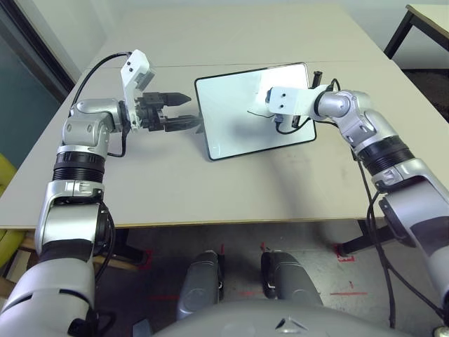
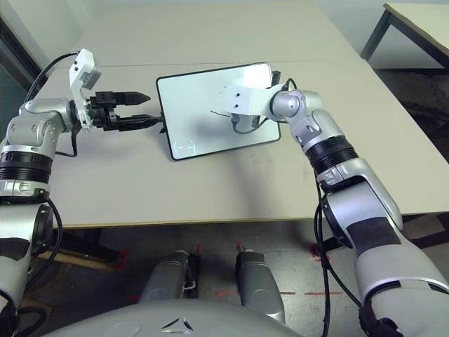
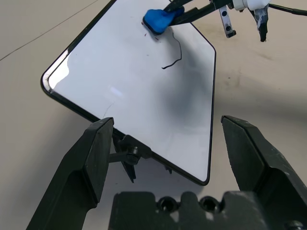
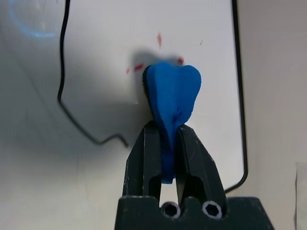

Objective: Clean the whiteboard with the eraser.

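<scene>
Two claws working at the counter (image 1: 231,189), right claw (image 4: 168,143) pinching the eraser (image 4: 173,91) against the whiteboard (image 3: 144,96), left claw (image 3: 168,153) hovering spread beside its edge.

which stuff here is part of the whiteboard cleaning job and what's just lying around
Part of the job:
whiteboard, with a black line still on it
eraser, pinched in the right gripper
left gripper, open by the board's edge

Lying about:
second table at far right

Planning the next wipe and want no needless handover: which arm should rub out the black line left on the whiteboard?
Right. The right gripper already pinches the eraser against the whiteboard, beside the black line. The left gripper is open and empty at the board's edge.
</scene>
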Controlling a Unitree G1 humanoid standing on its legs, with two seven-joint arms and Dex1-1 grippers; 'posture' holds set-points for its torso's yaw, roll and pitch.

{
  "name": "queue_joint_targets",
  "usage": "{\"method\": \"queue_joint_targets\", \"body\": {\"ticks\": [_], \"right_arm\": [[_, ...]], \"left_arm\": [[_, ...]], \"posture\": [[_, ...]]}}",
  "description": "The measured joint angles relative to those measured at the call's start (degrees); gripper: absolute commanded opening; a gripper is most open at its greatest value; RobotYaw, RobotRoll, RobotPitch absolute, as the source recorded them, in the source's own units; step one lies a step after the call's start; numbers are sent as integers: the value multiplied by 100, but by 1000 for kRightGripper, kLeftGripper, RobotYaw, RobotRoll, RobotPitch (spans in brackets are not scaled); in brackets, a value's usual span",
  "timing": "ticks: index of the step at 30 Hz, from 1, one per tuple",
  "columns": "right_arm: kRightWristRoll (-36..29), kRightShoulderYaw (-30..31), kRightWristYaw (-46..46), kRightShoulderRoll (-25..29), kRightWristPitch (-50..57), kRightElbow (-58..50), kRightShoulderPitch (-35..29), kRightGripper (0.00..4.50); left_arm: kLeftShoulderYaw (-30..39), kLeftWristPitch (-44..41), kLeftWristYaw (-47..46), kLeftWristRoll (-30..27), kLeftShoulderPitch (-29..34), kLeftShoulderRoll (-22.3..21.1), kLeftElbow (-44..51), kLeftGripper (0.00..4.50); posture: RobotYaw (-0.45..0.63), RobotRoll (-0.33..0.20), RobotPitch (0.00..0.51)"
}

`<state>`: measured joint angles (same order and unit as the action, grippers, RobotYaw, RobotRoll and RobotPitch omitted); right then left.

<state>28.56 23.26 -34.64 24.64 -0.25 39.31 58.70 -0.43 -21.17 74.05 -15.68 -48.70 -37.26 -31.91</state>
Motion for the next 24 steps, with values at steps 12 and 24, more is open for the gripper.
{"method": "queue_joint_targets", "body": {"ticks": [12, 24], "right_arm": [[12, 0, 3, -274, -29, 12, 63, 194], [17, 23, -176, -117, 23, -609, -340, 194]], "left_arm": [[4, -1, -9, -3, 7, 0, 62, 4500], [4, 3, -10, -2, 5, 30, 60, 4500]], "posture": [[178, 0, 85], [163, 0, 80]]}}
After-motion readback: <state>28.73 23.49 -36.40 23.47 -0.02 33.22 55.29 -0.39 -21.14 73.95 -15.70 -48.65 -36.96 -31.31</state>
